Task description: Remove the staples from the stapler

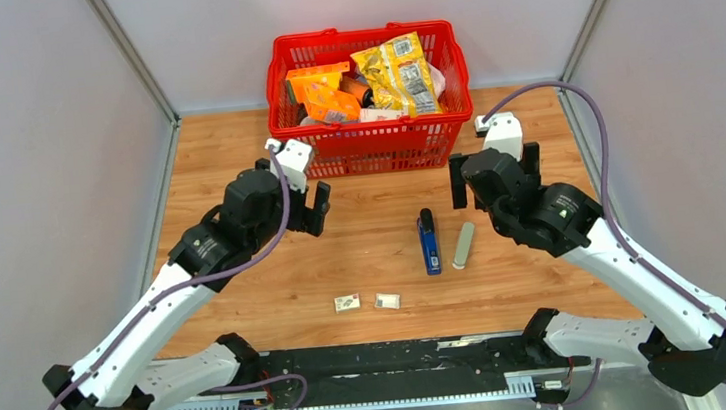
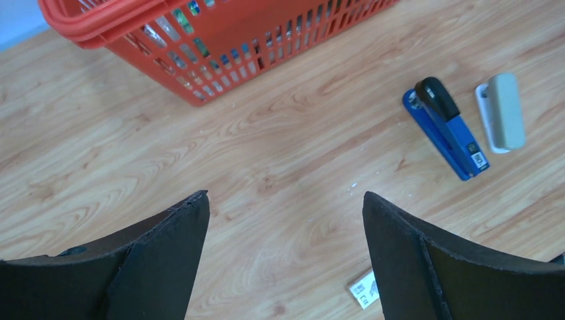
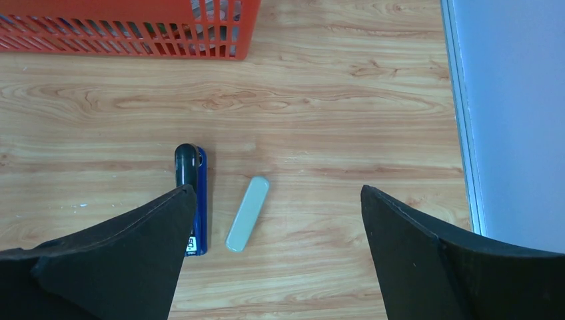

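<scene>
A blue stapler (image 1: 429, 245) with a black top lies flat on the wooden table; it also shows in the left wrist view (image 2: 448, 131) and the right wrist view (image 3: 198, 200). Just right of it lies a pale grey-green stapler (image 1: 463, 245) (image 2: 503, 111) (image 3: 248, 213). No staples show in any view. My left gripper (image 1: 292, 187) (image 2: 286, 200) hangs open to the left of both, above bare wood. My right gripper (image 1: 494, 170) (image 3: 276, 193) hangs open above and just right of them. Neither touches anything.
A red basket (image 1: 374, 149) (image 2: 200, 40) (image 3: 133, 33) full of snack packs stands at the back centre. Two small white printed packets (image 1: 347, 303) (image 1: 386, 301) lie near the front; one shows by my left fingers (image 2: 364, 290). Grey walls close in both sides.
</scene>
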Action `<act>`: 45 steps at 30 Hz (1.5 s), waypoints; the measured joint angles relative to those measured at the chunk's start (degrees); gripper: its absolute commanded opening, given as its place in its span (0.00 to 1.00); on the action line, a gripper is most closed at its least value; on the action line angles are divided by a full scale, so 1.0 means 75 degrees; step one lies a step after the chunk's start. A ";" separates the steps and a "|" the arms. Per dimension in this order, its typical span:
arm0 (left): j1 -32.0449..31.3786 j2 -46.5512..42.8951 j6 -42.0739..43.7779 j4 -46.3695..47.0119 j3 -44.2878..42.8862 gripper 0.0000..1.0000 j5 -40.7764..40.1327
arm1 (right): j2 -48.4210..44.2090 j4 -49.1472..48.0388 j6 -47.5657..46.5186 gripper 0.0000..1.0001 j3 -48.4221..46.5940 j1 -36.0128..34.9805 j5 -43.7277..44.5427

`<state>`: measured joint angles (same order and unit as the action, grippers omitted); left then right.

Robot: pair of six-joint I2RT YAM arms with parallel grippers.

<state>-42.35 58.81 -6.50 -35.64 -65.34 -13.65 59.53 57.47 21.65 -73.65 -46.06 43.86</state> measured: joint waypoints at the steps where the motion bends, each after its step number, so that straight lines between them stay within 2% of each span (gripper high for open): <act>1: 0.0000 -0.0201 0.0003 0.0122 0.0090 0.93 0.0061 | 0.0015 -0.0015 -0.0017 1.00 0.0000 0.0000 0.0000; 6: 0.0000 -0.0391 -0.0099 0.0125 -0.0015 0.90 0.0423 | 0.0271 0.0099 -0.0067 1.00 -0.0090 0.0000 0.0204; 13: -0.0058 0.1262 -0.0959 -0.0472 -0.0912 0.89 0.0341 | 0.0216 0.0192 -0.0044 1.00 0.0026 0.0093 0.0510; 23: -0.0746 0.2987 -0.2244 -0.0370 -0.0985 0.89 0.0105 | -0.0105 0.0251 0.0487 1.00 0.0790 0.0699 0.0172; 33: -0.0965 0.5625 -0.3649 -0.0216 -0.2495 0.89 -0.0248 | -0.0525 0.0236 0.1177 1.00 0.1617 0.1046 -0.0204; 45: -0.1568 0.7478 -0.4409 -0.0189 -0.4363 0.91 -0.0463 | -0.1040 0.0192 0.1550 1.00 0.2031 0.1207 -0.0673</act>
<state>-54.11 114.89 -39.57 -37.06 -98.06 -17.12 51.72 58.92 33.28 -58.41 -37.01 38.81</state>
